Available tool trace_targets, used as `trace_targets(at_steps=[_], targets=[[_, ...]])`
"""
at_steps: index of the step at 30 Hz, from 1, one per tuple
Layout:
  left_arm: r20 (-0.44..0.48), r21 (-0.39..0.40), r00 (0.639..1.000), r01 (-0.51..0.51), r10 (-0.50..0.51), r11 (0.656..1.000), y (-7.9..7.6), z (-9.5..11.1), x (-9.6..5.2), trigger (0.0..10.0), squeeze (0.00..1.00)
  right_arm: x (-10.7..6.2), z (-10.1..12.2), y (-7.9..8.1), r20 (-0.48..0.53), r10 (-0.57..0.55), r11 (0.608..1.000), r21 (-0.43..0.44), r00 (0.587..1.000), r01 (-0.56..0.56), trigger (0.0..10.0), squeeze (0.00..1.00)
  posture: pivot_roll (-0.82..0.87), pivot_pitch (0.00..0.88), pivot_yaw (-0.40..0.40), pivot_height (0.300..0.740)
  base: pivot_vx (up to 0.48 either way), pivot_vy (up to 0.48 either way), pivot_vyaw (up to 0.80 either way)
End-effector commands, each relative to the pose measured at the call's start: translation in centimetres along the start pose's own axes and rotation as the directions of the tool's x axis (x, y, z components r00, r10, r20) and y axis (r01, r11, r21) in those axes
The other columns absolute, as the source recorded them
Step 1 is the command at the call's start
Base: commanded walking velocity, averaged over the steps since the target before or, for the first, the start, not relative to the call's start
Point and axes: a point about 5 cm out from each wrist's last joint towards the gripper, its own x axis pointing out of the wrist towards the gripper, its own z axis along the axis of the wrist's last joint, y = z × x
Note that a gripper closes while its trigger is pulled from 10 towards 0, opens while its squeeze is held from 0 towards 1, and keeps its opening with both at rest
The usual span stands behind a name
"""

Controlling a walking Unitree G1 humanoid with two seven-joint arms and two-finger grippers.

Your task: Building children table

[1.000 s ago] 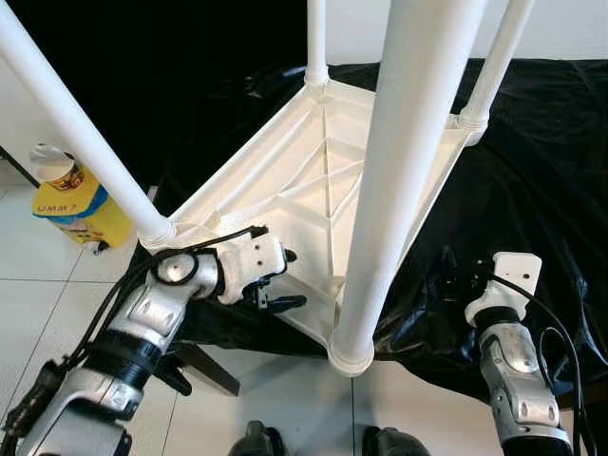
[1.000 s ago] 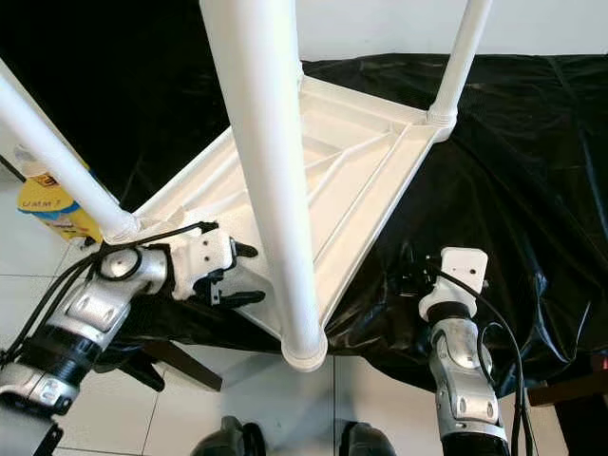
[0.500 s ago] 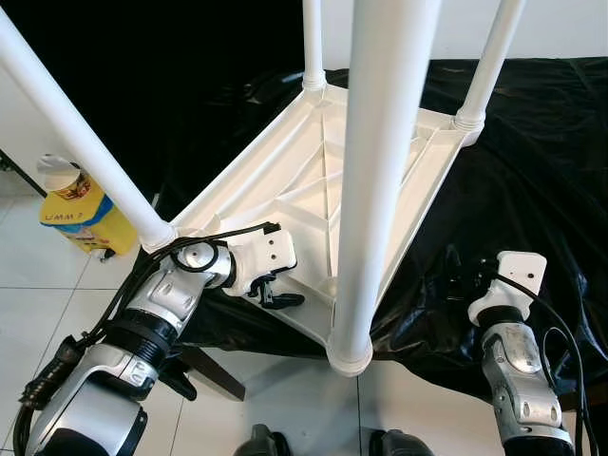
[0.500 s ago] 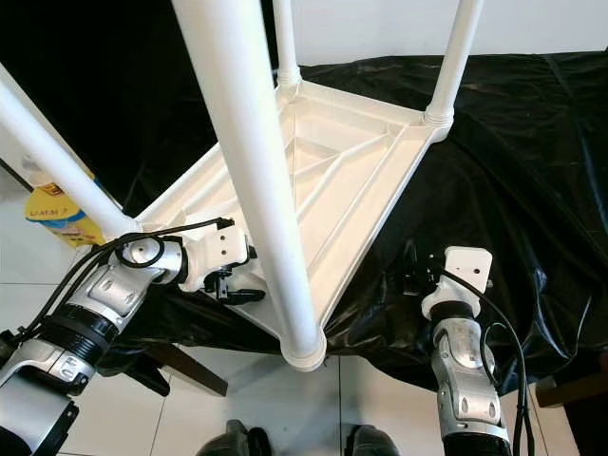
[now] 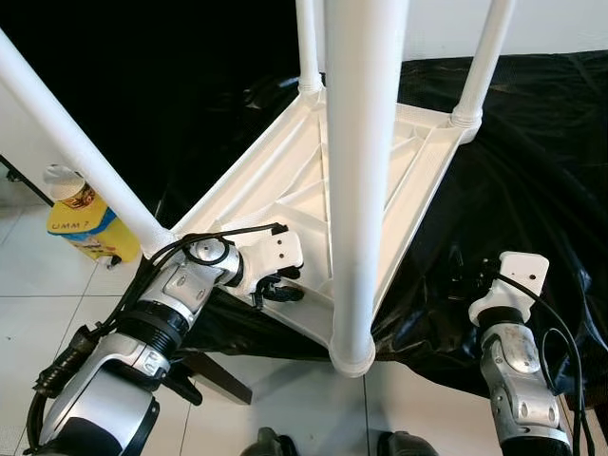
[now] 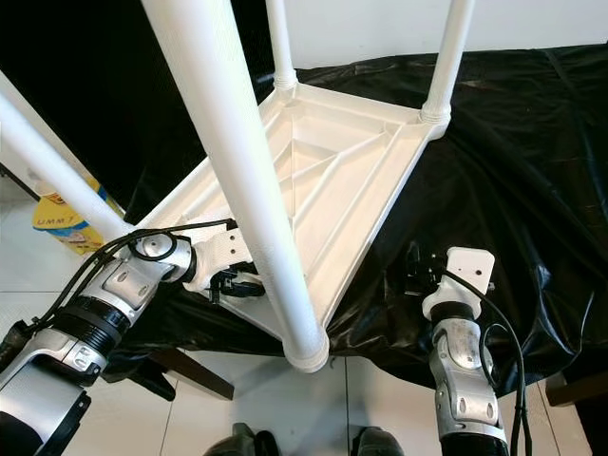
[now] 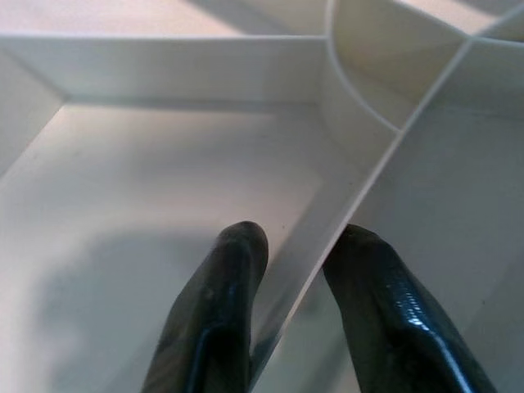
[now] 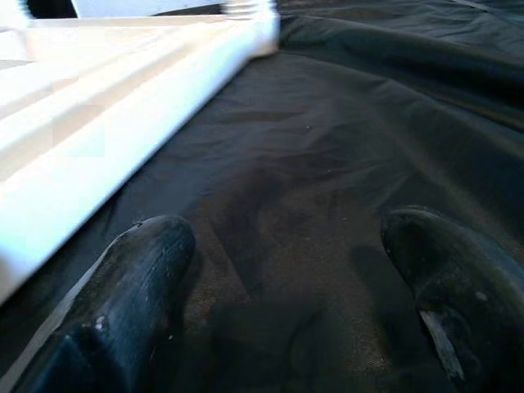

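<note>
Silver ribbed arms, black cables looped along them, white wrist housings, glossy black fingers.

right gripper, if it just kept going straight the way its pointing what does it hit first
Most likely the black sheet: the open right gripper points low along it. The white upturned table runs beside that line, seemingly just off it, though depth is unclear.

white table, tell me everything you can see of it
The white table looks like moulded plastic and lies upside down on a black sheet, its ribbed underside facing up. Four round white legs stand up from sockets at its corners; the nearest leg rises toward the camera. One corner overhangs the sheet's near edge above the tiled floor. The left gripper pinches one of the underside ribs between its black fingers. The right gripper sits open over the sheet beside the table's edge, not touching it.
</note>
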Motion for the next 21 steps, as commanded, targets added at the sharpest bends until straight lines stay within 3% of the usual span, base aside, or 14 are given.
trace_targets(at_steps=[1,8,13,14,15,20,21], targets=[[-0.046,-0.135,0.995,-0.089,0.084,0.987,-0.2,-2.3,0.2,0.0,0.00,-0.3,-0.5,0.1,-0.022,-0.008,1.000,0.010,1.000,0.009,10.0,0.00,-0.02,0.116,0.113,0.740,0.000,0.000,0.00],[0.067,-0.232,0.962,-0.244,0.265,0.942,0.4,0.2,1.3,0.0,0.00,-0.3,-0.5,0.0,-0.020,-0.029,0.999,0.019,0.999,0.029,10.0,0.00,-0.02,0.120,0.106,0.740,0.000,0.000,0.00],[0.128,-0.192,0.949,-0.261,0.288,0.946,0.1,1.6,2.1,0.0,0.00,-0.3,-0.5,0.0,-0.022,-0.038,0.999,0.023,0.999,0.038,10.0,0.00,-0.01,0.121,0.101,0.740,0.000,0.000,0.00],[0.147,-0.213,0.933,-0.294,0.328,0.932,0.1,2.4,2.7,10.0,0.00,-0.2,-0.6,0.1,-0.022,-0.042,0.999,0.025,0.999,0.042,10.0,0.00,-0.01,0.120,0.095,0.740,0.000,0.000,0.00],[0.185,-0.244,0.912,-0.319,0.367,0.916,-0.1,3.8,3.6,10.0,0.00,0.0,-0.5,0.2,-0.019,-0.055,0.998,0.032,0.998,0.056,10.0,0.00,0.00,0.119,0.091,0.740,0.000,0.000,0.00],[0.273,-0.289,0.868,-0.338,0.416,0.896,-1.0,6.5,5.1,10.0,0.00,0.4,-0.2,0.5,-0.002,-0.092,0.995,0.045,0.996,0.092,10.0,0.00,0.00,0.117,0.087,0.740,0.000,0.000,0.00],[0.311,-0.316,0.853,-0.323,0.419,0.892,-1.3,6.9,5.1,10.0,1.00,0.4,-0.1,0.5,0.006,-0.106,0.993,0.050,0.994,0.105,10.0,0.00,0.00,0.115,0.087,0.740,0.000,0.000,0.00]])
